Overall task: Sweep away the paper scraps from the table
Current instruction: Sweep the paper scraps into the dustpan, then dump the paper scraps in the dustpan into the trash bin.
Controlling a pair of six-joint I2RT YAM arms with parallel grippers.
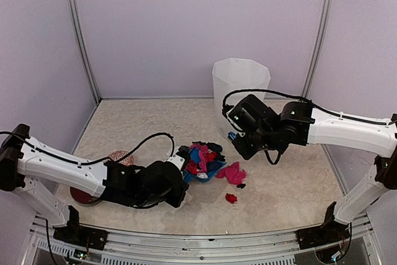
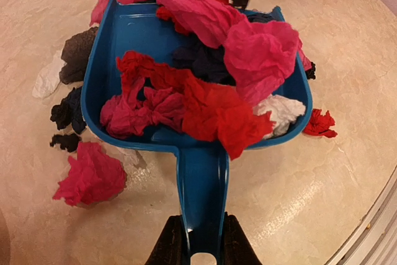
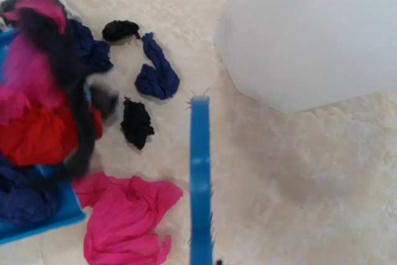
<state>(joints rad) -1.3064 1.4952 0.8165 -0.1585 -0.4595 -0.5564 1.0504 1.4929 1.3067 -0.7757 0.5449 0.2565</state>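
The scraps (image 2: 186, 91) mostly fill the dustpan (image 2: 133, 32) in the middle of the table (image 1: 279, 197), with a few lying loose around it. The left gripper (image 2: 200, 240) is clamped on the dustpan's handle. The right gripper (image 1: 234, 136), clenched on the brush (image 3: 200, 178), hangs near the bin (image 1: 240, 82)

Glossy plastic dustpan (image 2: 133, 35) and brush (image 3: 200, 172), crumpled paper scraps (image 2: 211, 110), smooth table (image 2: 347, 60).

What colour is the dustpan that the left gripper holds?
Blue. The dustpan shows best in the left wrist view.
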